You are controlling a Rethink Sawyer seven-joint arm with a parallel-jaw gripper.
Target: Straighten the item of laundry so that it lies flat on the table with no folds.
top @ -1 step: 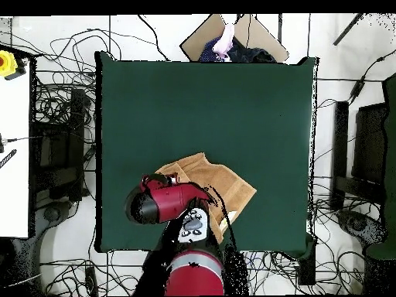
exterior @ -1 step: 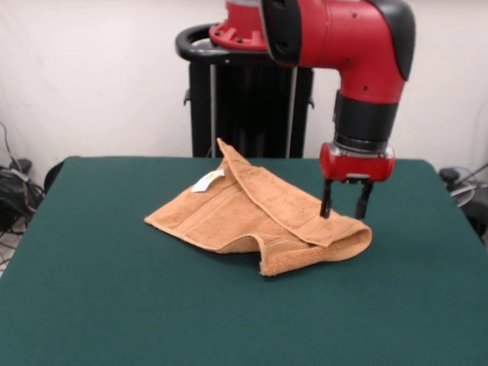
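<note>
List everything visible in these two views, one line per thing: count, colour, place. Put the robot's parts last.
towel: one, orange-tan, folded over itself on the table, nearer the robot's side.
tag: one, white, on the towel's lower layer near the raised corner.
table: one, dark green top, filling most of both views.
cables: many, black, on the floor around the table in the overhead view.
cardboard sheet: one, brown, beyond the table's edge opposite the robot, overhead view.
clothes: one small pile, dark blue and pale pink, at that same edge; little can be made out.
pedestal: one, black, behind the table.
arm: one, red and black, reaching down over the towel.
gripper: one, black fingers apart, at the towel's folded edge.
</note>
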